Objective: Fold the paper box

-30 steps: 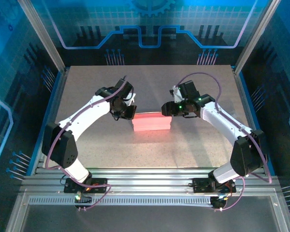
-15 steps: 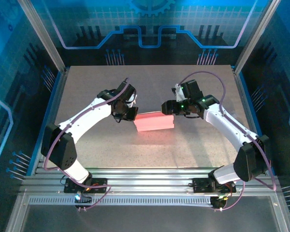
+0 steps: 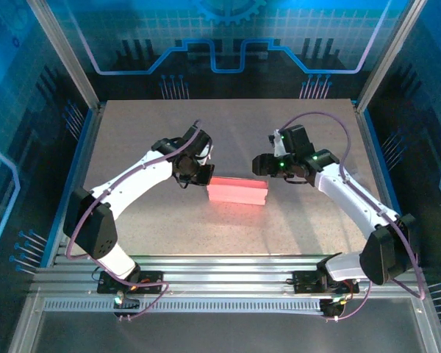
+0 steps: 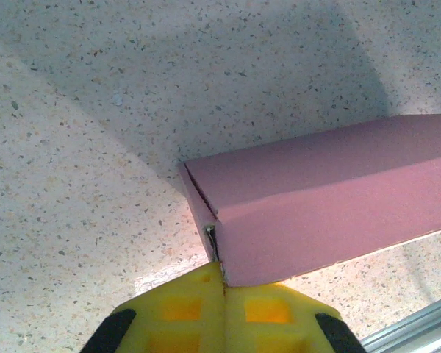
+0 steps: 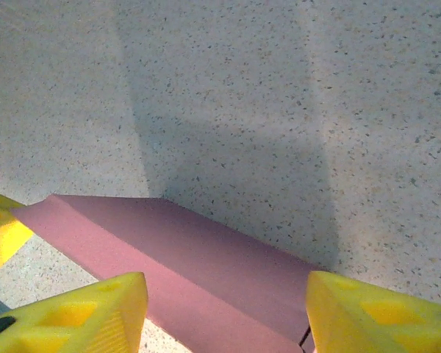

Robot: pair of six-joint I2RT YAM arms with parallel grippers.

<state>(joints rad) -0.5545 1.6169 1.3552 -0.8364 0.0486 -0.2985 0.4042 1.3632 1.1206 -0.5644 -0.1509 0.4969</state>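
Surround: blue printed enclosure walls (image 3: 228,37) around a beige speckled tabletop (image 3: 294,125).
Paper box (image 3: 237,191): mid-tabletop between both arms, held up off the table by the left gripper; a long, closed pink block of matte thin card with crisp creases.
Top view: the whole box, with an arm at each end.
Left wrist view: box end seam (image 4: 198,198). The yellow left fingers (image 4: 184,309) are pressed together, and the box's end corner edge runs into their join.
Right wrist view: yellow right fingers (image 5: 81,309) are spread wide, straddling the box's long pink face. Whether they touch it is unclear.
Finger texture: moulded plastic with square recesses.
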